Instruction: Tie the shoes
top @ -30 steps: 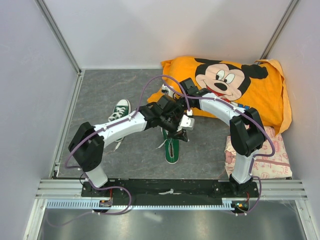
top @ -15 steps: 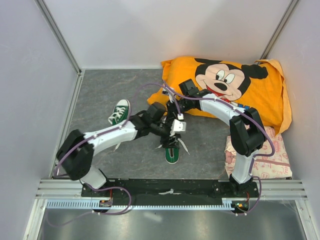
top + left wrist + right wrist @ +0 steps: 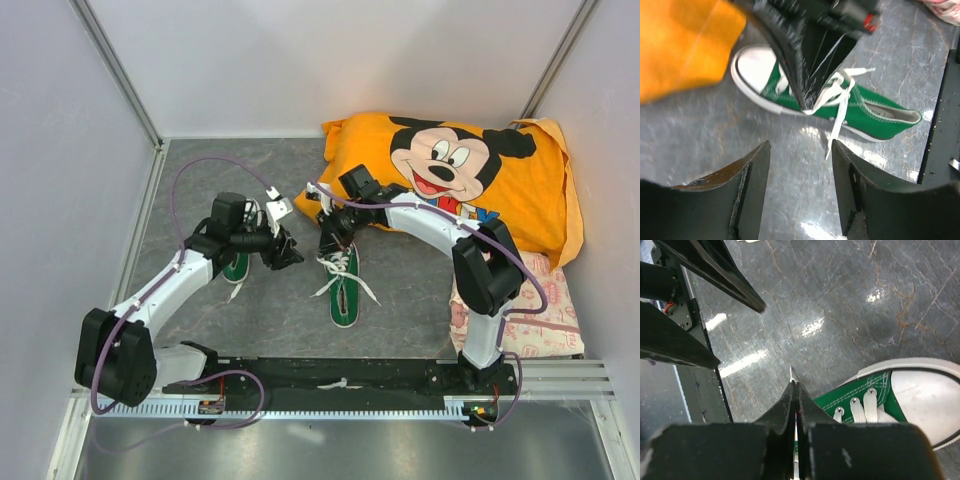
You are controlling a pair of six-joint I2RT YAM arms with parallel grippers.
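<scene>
While the right claw (image 3: 795,386) pinches a white lace (image 3: 836,89) of the green canvas sneaker (image 3: 870,112), the spread, empty left claw (image 3: 801,146) must grab another strand.

no lettering, number or brand name can be read in any of the views. the clearest printed mark is a cartoon mouse face (image 3: 445,160), which is shown on the orange cloth (image 3: 360,140). a few small coloured marks are seen just below that face, but they are too small to be read.
</scene>
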